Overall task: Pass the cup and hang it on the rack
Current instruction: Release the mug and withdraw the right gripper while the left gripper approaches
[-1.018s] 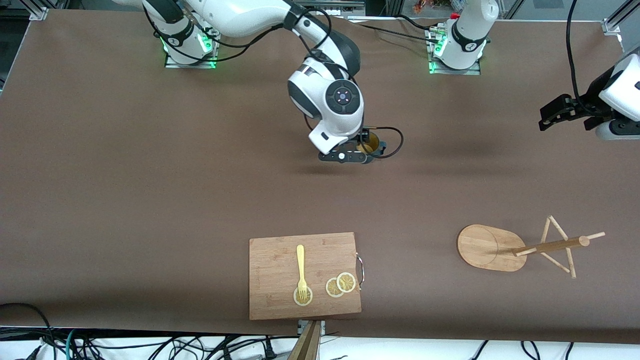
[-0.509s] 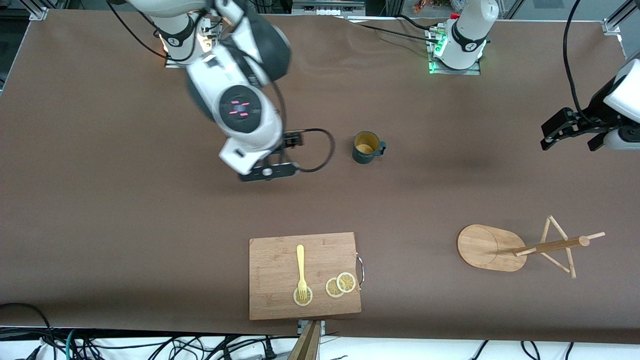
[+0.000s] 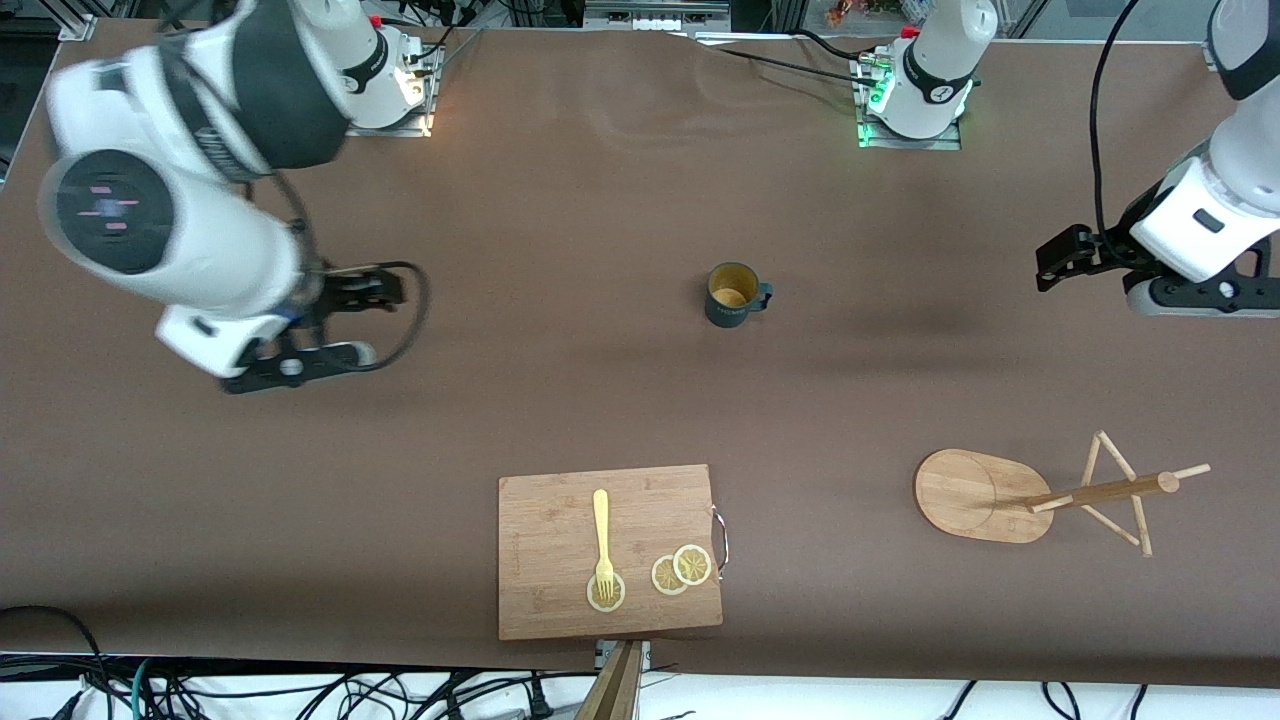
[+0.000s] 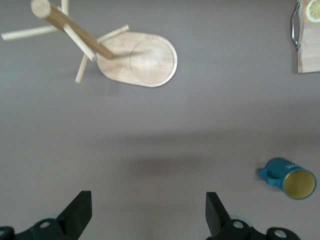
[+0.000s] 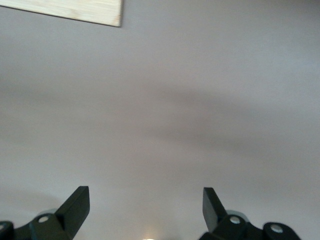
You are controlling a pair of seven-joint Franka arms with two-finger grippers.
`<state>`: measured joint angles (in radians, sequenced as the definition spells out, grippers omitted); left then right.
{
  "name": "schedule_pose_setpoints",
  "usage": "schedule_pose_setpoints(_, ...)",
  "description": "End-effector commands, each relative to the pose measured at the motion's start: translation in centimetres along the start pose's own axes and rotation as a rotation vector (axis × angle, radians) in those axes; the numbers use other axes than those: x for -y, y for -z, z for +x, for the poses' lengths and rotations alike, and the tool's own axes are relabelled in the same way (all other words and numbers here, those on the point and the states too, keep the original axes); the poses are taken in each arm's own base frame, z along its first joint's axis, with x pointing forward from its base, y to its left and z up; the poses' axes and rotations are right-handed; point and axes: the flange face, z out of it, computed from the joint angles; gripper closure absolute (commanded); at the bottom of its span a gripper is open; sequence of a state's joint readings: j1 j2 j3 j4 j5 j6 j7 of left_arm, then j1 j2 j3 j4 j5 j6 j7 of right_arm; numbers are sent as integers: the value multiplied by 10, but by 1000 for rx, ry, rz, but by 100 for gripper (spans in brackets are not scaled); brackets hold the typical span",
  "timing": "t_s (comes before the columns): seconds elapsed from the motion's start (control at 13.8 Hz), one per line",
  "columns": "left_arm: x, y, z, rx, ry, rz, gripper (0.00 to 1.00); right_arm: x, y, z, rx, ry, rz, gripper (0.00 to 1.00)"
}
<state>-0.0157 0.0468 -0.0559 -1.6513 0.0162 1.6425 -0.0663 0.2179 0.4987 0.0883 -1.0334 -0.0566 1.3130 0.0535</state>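
The teal cup (image 3: 737, 295) stands upright on the tabletop (image 3: 600, 400), yellow inside, nothing touching it. The rack (image 3: 1050, 495) and a cutting board (image 3: 608, 550) sit nearer the camera. The left gripper (image 4: 147, 212) and right gripper (image 5: 145, 207) hover with fingers open, empty.

Brown table (image 3: 600, 400), cables (image 3: 300, 690) below

We see that the right gripper (image 3: 345, 325) has let go of the cup (image 3: 733, 294) and swung away toward its own end of the table, while the left gripper (image 3: 1062, 258) has edged toward the cup.
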Motion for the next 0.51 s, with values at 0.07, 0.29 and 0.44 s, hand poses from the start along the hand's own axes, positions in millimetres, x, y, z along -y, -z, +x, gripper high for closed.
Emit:
schedule_pose_setpoints(0.07,5,-1,-56,38,-43,41,0,-92,22,-27,-8,-54,10,0)
schedule_pose_setpoints(0.29,-3,-26,-92,22,-76,58,0,-150,38,-51,-37,-151,14,0)
schedule_pose_setpoints(0.44,-11,-55,-102,10,-85,66,0,-175,46,-76,-44,-195,18,0)
